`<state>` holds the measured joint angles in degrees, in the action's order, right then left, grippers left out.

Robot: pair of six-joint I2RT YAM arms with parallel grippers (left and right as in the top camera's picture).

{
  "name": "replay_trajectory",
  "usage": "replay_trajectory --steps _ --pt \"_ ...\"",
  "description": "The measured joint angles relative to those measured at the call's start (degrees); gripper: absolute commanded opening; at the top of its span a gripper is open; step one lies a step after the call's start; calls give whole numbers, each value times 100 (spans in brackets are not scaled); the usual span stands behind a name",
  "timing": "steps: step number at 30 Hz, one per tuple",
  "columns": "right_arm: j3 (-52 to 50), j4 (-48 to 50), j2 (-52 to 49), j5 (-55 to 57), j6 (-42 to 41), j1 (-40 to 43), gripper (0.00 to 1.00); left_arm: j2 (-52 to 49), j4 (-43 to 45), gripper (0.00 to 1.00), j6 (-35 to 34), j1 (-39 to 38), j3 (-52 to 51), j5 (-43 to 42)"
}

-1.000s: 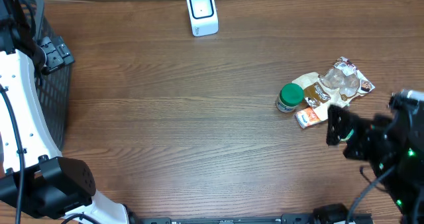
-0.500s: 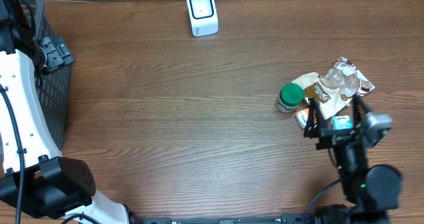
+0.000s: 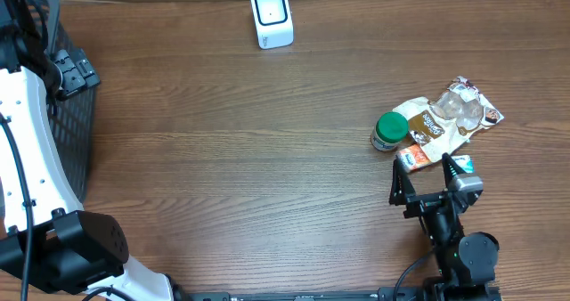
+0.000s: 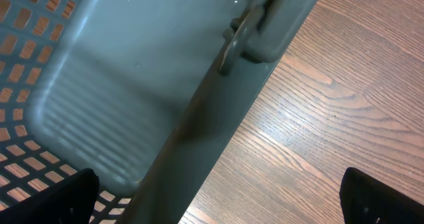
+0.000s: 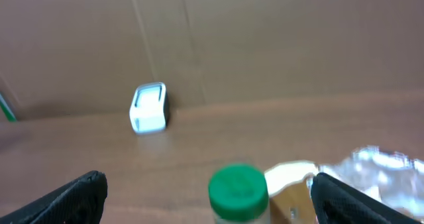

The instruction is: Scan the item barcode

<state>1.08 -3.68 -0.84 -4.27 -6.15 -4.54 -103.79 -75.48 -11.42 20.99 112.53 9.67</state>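
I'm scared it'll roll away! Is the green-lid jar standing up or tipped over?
Standing up. Overhead, the jar shows its round green lid facing up; the right wrist view shows the lid on top.

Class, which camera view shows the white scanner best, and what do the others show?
The overhead view: the white scanner is sharp and whole, seen from above. The right wrist view shows it small and blurred. The left wrist view misses it.
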Motion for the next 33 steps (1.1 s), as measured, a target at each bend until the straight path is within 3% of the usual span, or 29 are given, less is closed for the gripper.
replay_trajectory --steps 33 --pt "0 -94 0 -24 -2 0 100 0 0 100 0 0 0 0"
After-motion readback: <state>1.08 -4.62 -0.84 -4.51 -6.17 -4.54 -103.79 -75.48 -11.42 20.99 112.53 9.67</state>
